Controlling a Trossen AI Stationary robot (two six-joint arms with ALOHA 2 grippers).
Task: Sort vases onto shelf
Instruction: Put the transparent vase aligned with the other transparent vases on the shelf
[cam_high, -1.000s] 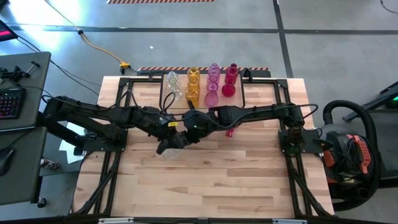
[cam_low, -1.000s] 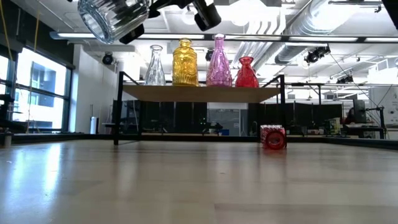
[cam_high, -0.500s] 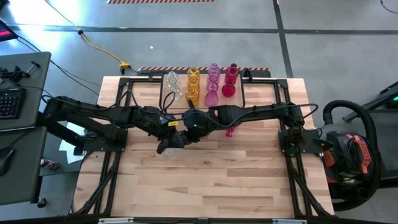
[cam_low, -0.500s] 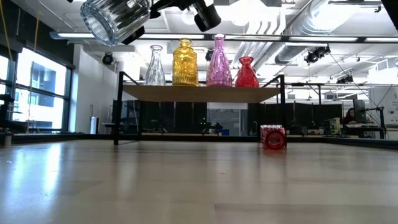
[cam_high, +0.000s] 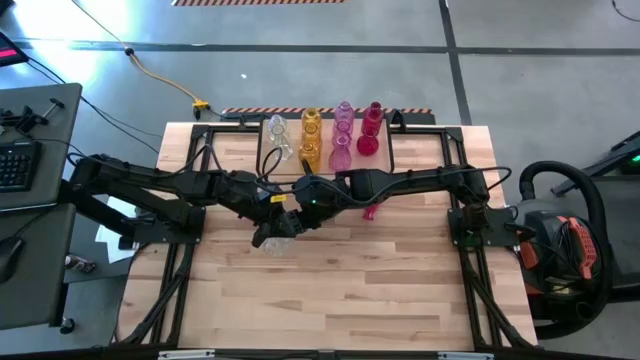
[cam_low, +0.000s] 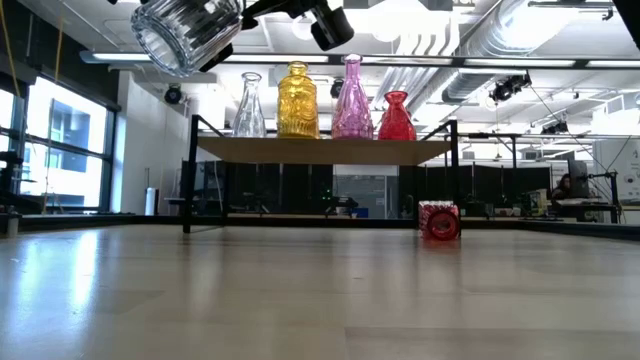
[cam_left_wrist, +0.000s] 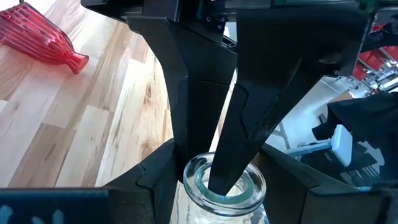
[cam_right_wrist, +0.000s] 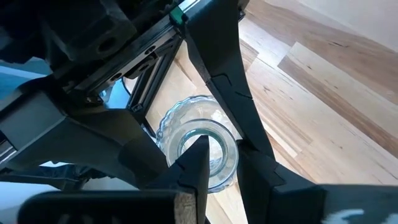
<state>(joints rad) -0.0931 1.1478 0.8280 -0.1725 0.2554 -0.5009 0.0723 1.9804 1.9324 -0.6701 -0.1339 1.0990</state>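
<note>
Both arms meet above the middle of the table (cam_high: 330, 290). My left gripper (cam_high: 266, 234) is at the mouth of a clear ribbed vase (cam_low: 185, 30), held high off the wood and tilted, base toward the near side. My right gripper (cam_high: 292, 214) is at this vase's mouth; I cannot tell whether it grips the rim or stands free.

Farther off and to the right, a red vase (cam_low: 440, 222) lies on its side on the table.

The shelf (cam_low: 320, 150) stands at the far edge. Its front row, left to right, all upright: clear vase (cam_low: 250, 105), amber vase (cam_low: 297, 100), pink vase (cam_low: 352, 98), small red vase (cam_low: 396, 117).
</note>
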